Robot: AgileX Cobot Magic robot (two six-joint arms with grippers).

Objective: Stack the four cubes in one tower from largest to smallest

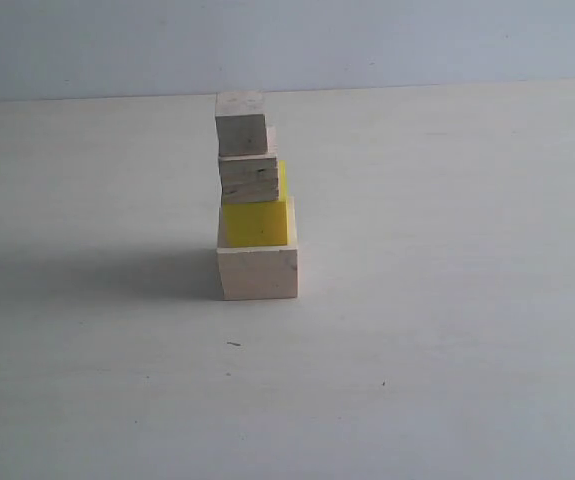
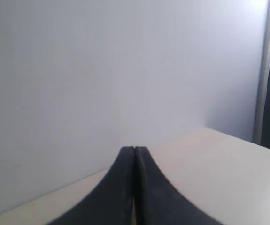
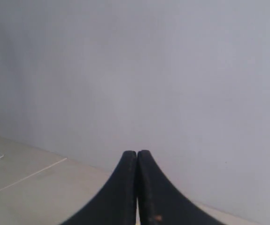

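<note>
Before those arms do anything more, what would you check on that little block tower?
1. Size order, pale base cube, yellow cube, grainy cube, small whitish cube on top: ok.
2. Cubes centred: not ok, the upper ones sit toward the base's left side in the exterior view.
3. Left gripper shut and empty: ok.
4. Right gripper shut and empty: ok.
5. Both grippers clear of the tower: ok.
6. Tower steady: cannot tell.

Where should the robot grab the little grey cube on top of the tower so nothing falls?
Probably from straight above, pinching the little grey cube by two opposite side faces, near their middle. It sits on top with open air all round, and its flat, parallel sides suit the jaws. A sideways push could topple the tower, whose cubes sit a bit off-centre.
</note>
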